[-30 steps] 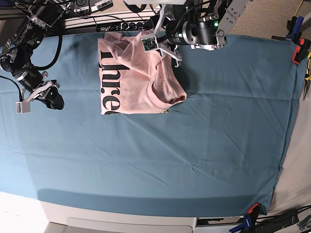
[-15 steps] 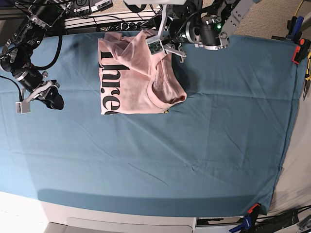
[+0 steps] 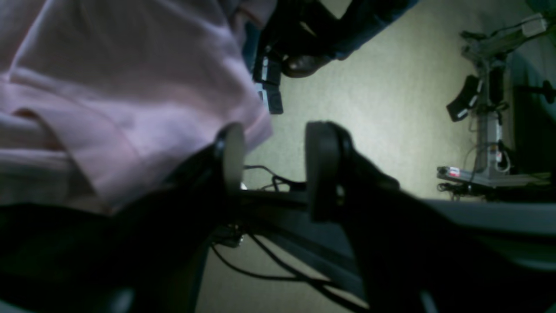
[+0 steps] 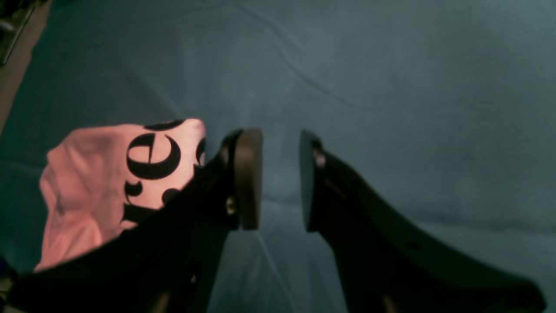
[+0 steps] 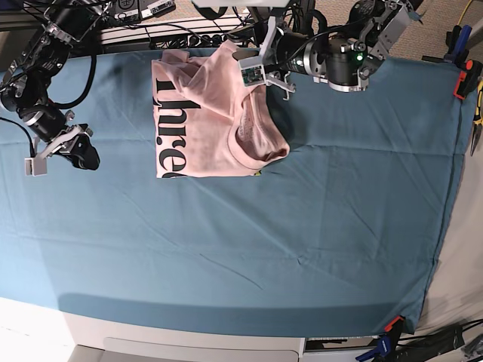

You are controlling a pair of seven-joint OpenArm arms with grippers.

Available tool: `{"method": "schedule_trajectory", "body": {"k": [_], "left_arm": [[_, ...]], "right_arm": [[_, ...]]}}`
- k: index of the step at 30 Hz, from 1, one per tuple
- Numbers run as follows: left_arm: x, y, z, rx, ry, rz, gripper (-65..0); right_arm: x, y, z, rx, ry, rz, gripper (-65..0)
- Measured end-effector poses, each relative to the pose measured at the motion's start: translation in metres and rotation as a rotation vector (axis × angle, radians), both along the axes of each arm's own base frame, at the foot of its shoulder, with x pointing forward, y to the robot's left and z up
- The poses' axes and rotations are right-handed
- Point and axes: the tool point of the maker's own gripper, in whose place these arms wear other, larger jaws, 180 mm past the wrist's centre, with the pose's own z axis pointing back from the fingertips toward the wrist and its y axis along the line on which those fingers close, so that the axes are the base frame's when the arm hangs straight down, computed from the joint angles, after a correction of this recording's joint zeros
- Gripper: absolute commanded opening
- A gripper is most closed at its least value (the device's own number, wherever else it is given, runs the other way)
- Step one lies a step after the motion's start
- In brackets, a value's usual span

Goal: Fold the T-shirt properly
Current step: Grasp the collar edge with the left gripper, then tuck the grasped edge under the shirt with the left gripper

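Our right gripper (image 5: 75,147) hovers spread and empty over the teal cloth (image 5: 302,226) at the left edge, well apart from the T-shirt (image 5: 204,121), which lies folded small near the far edge. Beside its far corner our left gripper (image 5: 266,69) is also spread, pinching nothing. We judge the folding nearly done; next calls for tidying that rumpled upper layer.

Left arm stretched across the frame's top centre, its black two-fingered left gripper (image 5: 266,69) with jaws parted and empty, right arm folded at upper left, black right gripper (image 5: 84,157) slightly parted, holding nothing
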Motion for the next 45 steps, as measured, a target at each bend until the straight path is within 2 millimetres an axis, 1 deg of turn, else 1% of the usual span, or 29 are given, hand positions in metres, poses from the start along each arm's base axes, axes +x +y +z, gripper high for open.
{"method": "schedule_trajectory", "body": {"k": [6, 8, 10, 14, 15, 18, 24, 29, 32, 39, 42, 45], "left_arm": [[0.008, -0.002, 0.001, -0.003, -0.074, -0.025, -40.5], [0.009, -0.003, 0.000, -0.010, -0.062, -0.059, -40.5], [0.008, 0.000, -0.009, 0.017, -0.025, -0.092, -40.5], [0.001, 0.017, -0.035, 0.131, 0.037, -0.187, -40.5], [-0.001, 0.017, -0.035, 0.135, 0.053, -0.205, -40.5], [-0.003, 0.009, -0.027, 0.094, 0.087, -0.240, -40.6], [-0.009, 0.017, -0.028, 0.124, 0.123, -0.285, -40.6], [0.007, 0.017, -0.025, 0.132, 0.078, -0.279, -41.0], [0.018, 0.015, -0.030, 0.145, 0.018, -0.240, -41.0], [0.021, 0.010, -0.026, 0.112, 0.010, -0.221, -42.2], [0.031, 0.009, -0.028, 0.119, -0.039, -0.195, -42.2], [0.033, 0.010, -0.029, 0.124, -0.050, -0.191, -42.2]], "right_arm": [[0.000, 0.000, 0.000, 0.001, -0.001, 0.001, -49.5], [0.000, 0.000, 0.000, 0.000, 0.001, 0.000, -49.5], [-0.001, 0.000, -0.002, -0.003, 0.013, 0.004, -49.5], [-0.002, 0.001, -0.003, -0.003, 0.019, 0.006, -49.5], [-0.002, 0.001, -0.003, -0.003, 0.019, 0.006, -49.5], [-0.002, 0.001, -0.003, -0.003, 0.019, 0.006, -49.5], [-0.002, 0.001, -0.003, -0.003, 0.019, 0.006, -49.5], [-0.002, 0.001, -0.003, -0.003, 0.019, 0.006, -49.5], [-0.002, 0.001, -0.003, -0.003, 0.019, 0.006, -49.5], [-0.002, 0.001, -0.003, -0.003, 0.019, 0.006, -49.5], [-0.002, 0.001, -0.003, -0.003, 0.019, 0.006, -49.5], [-0.002, 0.001, -0.003, -0.003, 0.019, 0.006, -49.5]]}}
